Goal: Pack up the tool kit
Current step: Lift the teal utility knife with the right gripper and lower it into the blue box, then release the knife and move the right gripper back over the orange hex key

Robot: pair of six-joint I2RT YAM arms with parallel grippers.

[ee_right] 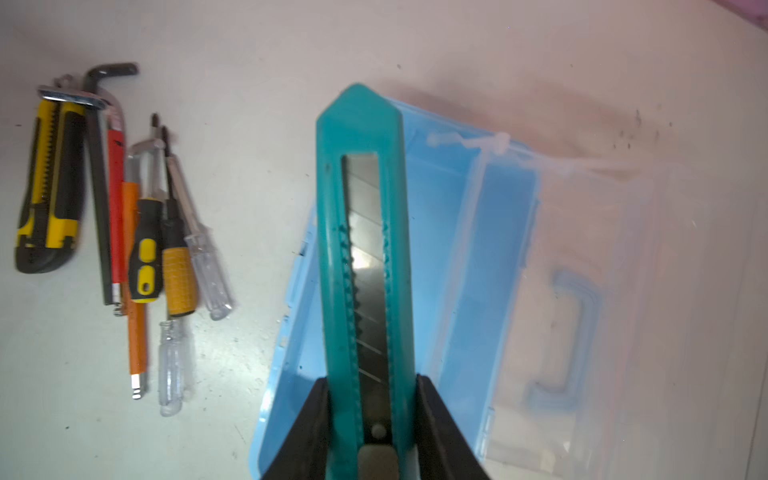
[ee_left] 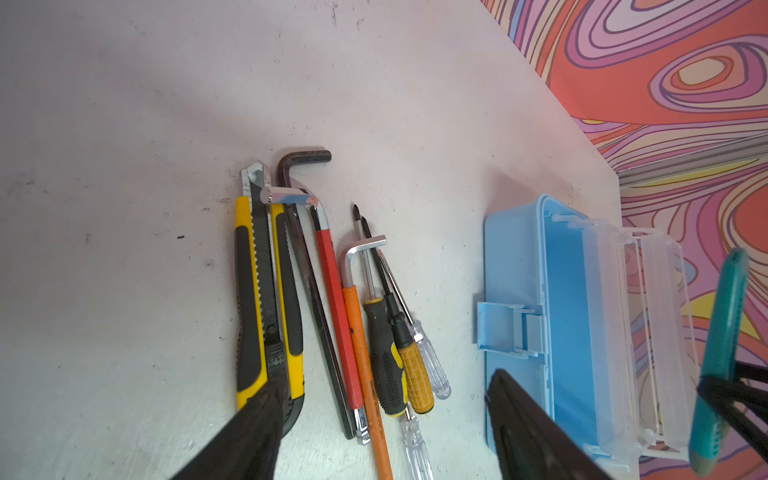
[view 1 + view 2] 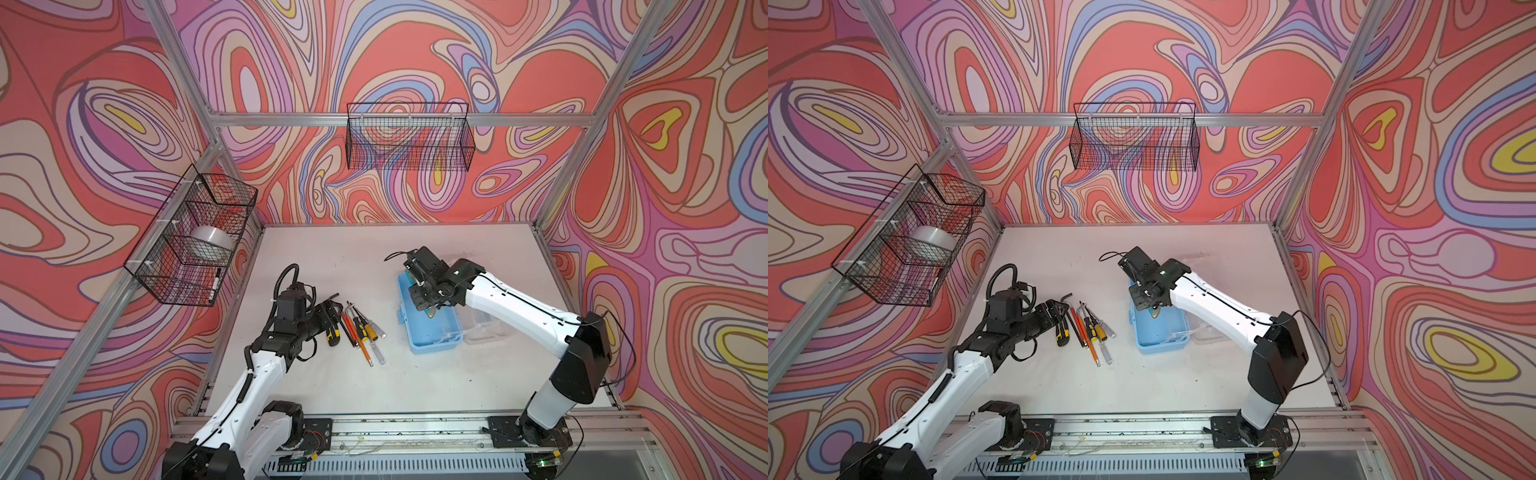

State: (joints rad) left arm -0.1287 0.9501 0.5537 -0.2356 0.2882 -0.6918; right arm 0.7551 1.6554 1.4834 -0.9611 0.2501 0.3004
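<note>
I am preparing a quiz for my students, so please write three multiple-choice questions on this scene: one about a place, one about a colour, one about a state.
1. Where is the teal knife? A) in a drawer B) in the right tool, over the blue box C) in a person's hand
2. What colour is the other knife, lying beside the hex keys? A) yellow and black B) white C) pink
3. How is the lid of the box? A) shut B) missing C) open, folded back
Answers: 1 B, the tool grips its end above the box; 2 A, its body shows those colours; 3 C, the clear lid lies back beside the box.
</note>
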